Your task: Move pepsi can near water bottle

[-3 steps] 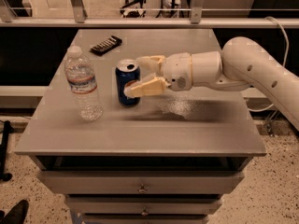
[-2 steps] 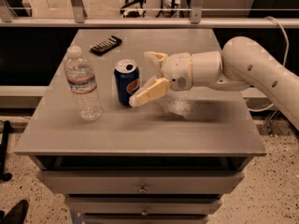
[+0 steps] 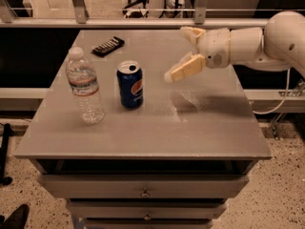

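Note:
The pepsi can (image 3: 130, 84) stands upright on the grey table top (image 3: 143, 128), a short gap to the right of the water bottle (image 3: 85, 86). The bottle is clear, with a white cap and a pale label band, and stands upright near the table's left side. My gripper (image 3: 178, 54) is open and empty. It hovers above the table to the right of the can, apart from it, with one finger (image 3: 185, 68) pointing toward the can and the other (image 3: 191, 32) farther back. The white arm (image 3: 267, 44) comes in from the right.
A flat black object (image 3: 108, 46) lies at the back left of the table. The table has drawers (image 3: 143, 187) below its front edge. A rail with posts (image 3: 143, 20) runs behind the table. A cable (image 3: 281, 97) hangs at the right.
My gripper has pulled back to the right and upward. The can stays standing beside the bottle.

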`<state>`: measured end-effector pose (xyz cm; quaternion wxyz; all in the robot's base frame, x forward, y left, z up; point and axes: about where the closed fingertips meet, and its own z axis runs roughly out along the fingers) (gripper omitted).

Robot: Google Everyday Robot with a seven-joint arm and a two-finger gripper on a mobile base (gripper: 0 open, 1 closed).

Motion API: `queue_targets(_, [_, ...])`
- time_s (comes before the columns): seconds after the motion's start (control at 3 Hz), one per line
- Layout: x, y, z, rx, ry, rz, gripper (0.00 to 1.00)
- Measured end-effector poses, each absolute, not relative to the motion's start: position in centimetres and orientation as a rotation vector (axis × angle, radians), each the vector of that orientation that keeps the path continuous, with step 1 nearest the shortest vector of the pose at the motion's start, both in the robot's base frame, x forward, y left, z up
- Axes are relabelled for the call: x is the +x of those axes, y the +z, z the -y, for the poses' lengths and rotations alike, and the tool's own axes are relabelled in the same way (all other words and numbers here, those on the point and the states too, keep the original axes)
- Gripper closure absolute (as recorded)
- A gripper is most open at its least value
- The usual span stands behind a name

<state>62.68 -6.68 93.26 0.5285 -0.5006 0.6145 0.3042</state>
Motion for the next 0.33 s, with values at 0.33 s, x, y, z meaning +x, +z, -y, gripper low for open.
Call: queue_targets(0.33, [62.82, 94.62, 6.55, -1.184, 0.72, -1.444, 0.0])
